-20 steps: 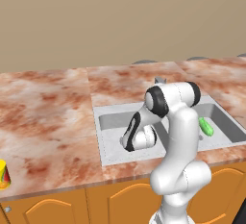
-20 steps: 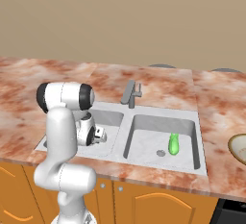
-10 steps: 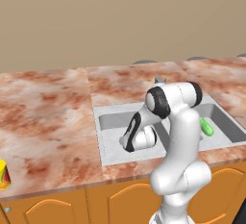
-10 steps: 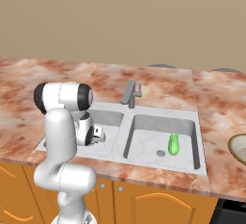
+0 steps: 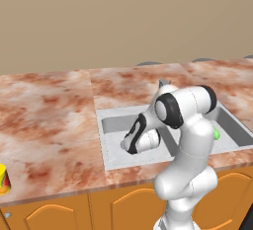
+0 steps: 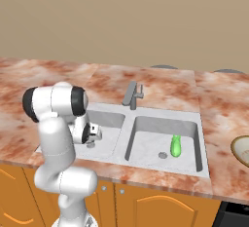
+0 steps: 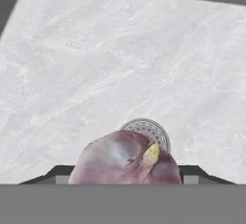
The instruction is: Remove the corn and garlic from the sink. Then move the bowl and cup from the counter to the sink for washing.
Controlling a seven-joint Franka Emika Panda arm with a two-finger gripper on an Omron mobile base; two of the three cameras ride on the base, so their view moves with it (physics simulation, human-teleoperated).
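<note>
While nothing yet out of sink (image 6: 121, 123), task barely begun. Cup (image 5: 4, 179) on counter (image 5: 44, 120), far left of sink. Gripper (image 7: 124, 170) low in left basin, jaws wide around garlic (image 7: 126, 159), just above drain (image 7: 146, 130); firm grip cannot tell. Corn (image 6: 175, 145) in right basin. Bowl (image 6: 241, 149) on counter, right of sink.
</note>
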